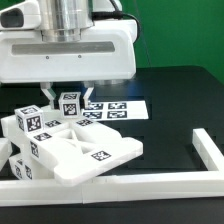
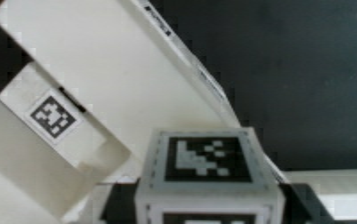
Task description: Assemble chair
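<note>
A small white cube (image 1: 70,105) with black-and-white tags stands on top of the chair parts at the exterior view's left. My gripper (image 1: 68,97) reaches straight down over it, one finger on each side. In the wrist view the cube (image 2: 207,160) fills the space between the dark fingers (image 2: 125,200), which lie flush against its two sides. My gripper (image 2: 207,205) is shut on the cube. Below it lies a large flat slotted frame (image 1: 85,150), seen in the wrist view as a slanted white slab (image 2: 113,70) with one tag.
More tagged white blocks (image 1: 25,128) cluster at the exterior view's left beside the frame. The marker board (image 1: 118,110) lies flat just behind the parts. A long white border rail (image 1: 150,181) runs along the front and turns up at the exterior view's right (image 1: 207,150).
</note>
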